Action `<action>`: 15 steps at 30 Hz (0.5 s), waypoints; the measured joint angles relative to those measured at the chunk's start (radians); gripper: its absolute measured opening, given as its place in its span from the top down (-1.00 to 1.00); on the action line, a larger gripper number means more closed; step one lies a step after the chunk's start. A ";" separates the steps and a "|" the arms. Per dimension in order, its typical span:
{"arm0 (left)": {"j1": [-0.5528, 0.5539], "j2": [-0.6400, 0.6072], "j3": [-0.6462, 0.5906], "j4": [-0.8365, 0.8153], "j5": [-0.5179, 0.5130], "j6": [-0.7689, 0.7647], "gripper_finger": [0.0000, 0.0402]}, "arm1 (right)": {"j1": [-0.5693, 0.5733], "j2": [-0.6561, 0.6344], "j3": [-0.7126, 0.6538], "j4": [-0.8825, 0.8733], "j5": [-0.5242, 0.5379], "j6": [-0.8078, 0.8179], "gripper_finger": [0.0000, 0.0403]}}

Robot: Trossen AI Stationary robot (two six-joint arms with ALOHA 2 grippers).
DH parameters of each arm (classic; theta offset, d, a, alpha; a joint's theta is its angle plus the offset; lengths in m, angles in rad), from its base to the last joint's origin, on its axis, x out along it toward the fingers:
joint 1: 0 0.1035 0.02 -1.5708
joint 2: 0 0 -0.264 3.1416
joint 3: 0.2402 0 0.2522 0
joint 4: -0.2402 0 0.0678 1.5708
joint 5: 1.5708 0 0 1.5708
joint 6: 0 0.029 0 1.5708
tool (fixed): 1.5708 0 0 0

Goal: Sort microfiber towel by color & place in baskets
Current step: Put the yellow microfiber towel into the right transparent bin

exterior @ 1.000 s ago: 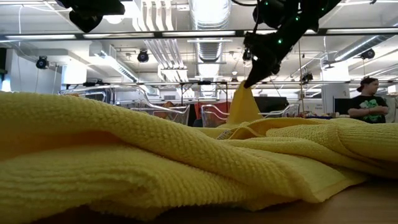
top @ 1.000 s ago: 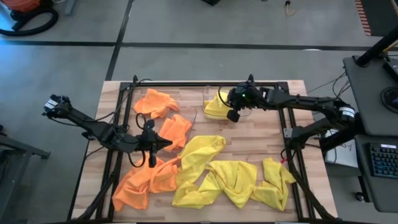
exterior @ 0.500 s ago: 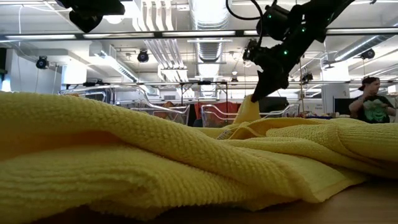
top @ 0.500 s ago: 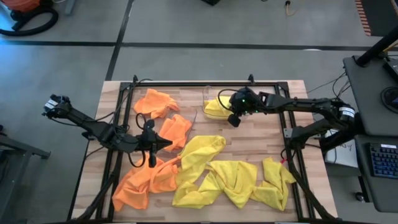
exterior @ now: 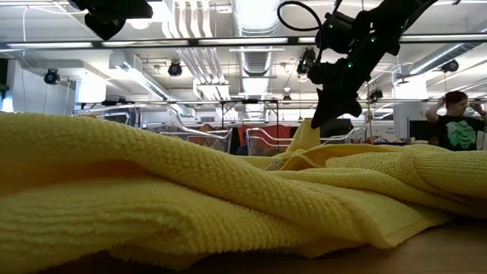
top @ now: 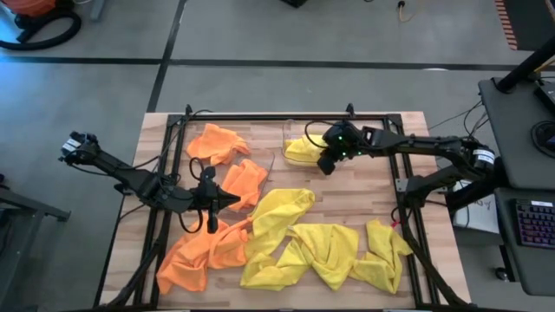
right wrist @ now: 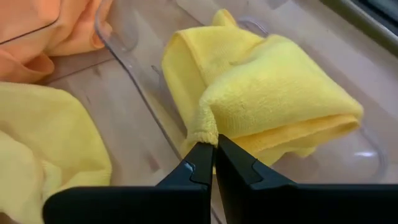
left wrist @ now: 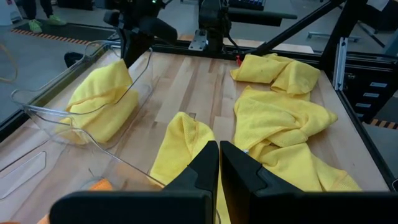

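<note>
Folded yellow towel point(right wrist: 267, 99) lies in clear basket point(right wrist: 134, 93), seemingly pinched.

R gripper point(right wrist: 213, 151) at 6 o'clock, fingers pressed together, pinched a corner of the folded yellow microfiber towel point(right wrist: 273, 93). That towel lay inside the clear plastic basket point(right wrist: 134, 93), w/ its bulk toward 2 o'clock. Orange towel point(right wrist: 56, 31) sat at 10 o'clock beyond the basket wall; another yellow towel point(right wrist: 43, 149) at 8 o'clock on the wood tabletop point(right wrist: 118, 121).

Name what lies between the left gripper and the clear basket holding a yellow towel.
In the high view, an orange towel lies between the left gripper and the basket.
</note>
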 joint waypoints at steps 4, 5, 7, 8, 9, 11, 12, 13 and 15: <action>0.000 0.000 0.000 0.000 0.000 0.000 1.00 | -0.032 0.001 -0.001 -0.020 -0.025 0.022 0.96; 0.000 0.000 0.000 0.000 0.000 0.000 1.00 | -0.038 0.004 -0.001 -0.018 -0.026 0.029 0.96; 0.000 0.000 0.000 0.000 0.000 0.000 1.00 | -0.052 0.012 -0.001 -0.018 -0.037 0.032 0.96; 0.000 0.000 0.000 0.000 0.000 0.000 1.00 | -0.058 0.020 -0.001 -0.016 -0.042 0.032 0.96; 0.000 0.000 0.000 0.000 0.000 0.000 1.00 | -0.061 0.030 -0.001 -0.010 -0.042 0.031 0.96; 0.000 0.000 0.000 0.000 0.000 0.000 1.00 | -0.066 0.054 -0.001 -0.007 -0.042 0.027 0.96; 0.000 0.000 0.000 0.000 0.000 0.000 1.00 | -0.067 0.068 -0.001 -0.005 -0.042 0.021 0.96; 0.000 0.000 0.000 -0.001 0.000 0.000 1.00 | -0.067 0.082 -0.001 0.000 -0.042 0.019 0.96; 0.000 0.000 0.000 -0.001 0.000 0.000 1.00 | -0.067 0.109 -0.001 0.015 -0.039 0.016 0.96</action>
